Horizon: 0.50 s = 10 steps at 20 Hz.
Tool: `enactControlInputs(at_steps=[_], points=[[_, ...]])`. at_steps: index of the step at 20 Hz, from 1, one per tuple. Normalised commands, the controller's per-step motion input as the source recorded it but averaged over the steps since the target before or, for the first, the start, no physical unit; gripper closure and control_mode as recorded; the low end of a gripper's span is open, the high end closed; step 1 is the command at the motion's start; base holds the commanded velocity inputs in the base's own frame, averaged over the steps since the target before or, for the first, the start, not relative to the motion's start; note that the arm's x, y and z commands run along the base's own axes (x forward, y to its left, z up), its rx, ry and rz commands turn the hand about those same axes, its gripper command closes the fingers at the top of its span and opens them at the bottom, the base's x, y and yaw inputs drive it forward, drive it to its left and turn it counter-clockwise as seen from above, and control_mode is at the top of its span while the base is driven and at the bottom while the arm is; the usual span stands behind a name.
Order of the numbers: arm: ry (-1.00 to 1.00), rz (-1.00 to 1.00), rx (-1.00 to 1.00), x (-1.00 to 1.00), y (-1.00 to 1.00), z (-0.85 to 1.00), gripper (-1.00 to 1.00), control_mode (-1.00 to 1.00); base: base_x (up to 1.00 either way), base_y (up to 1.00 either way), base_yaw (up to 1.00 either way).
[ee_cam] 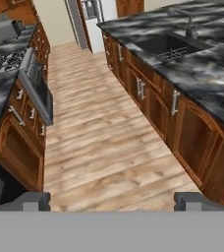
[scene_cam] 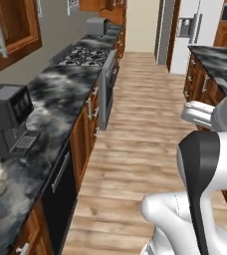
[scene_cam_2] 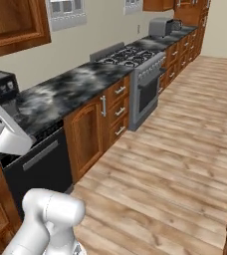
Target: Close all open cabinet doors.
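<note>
Fingertips (ee_cam: 33, 201) of the gripper (ee_cam: 115, 201) sit wide apart, holding nothing, cropped by the frame bottom; left to right: reddish-brown arched wooden cabinet door (ee_cam: 19, 151) partly cut off, light wood plank floor (ee_cam: 101, 147), matching island cabinet doors (ee_cam: 197, 142) with vertical silver bar handles, apparently shut.

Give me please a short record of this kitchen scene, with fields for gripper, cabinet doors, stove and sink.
gripper: open, over bare wood floor in the aisle, holding nothing
cabinet doors: base door beside the dishwasher looks shut; island doors look shut
stove: in the long counter, oven door shut
sink: in the island counter
</note>
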Motion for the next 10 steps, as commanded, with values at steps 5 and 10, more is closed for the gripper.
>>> enactControlInputs(at_steps=[5, 10], points=[[0.00, 0.00, 0.00, 0.00, 0.00, 0.00, -1.00, 1.00, 1.00, -0.22, -0.08], [0.00, 0.00, 0.00, 0.00, 0.00, 0.00, -1.00, 1.00, 1.00, -0.10, -0.09]])
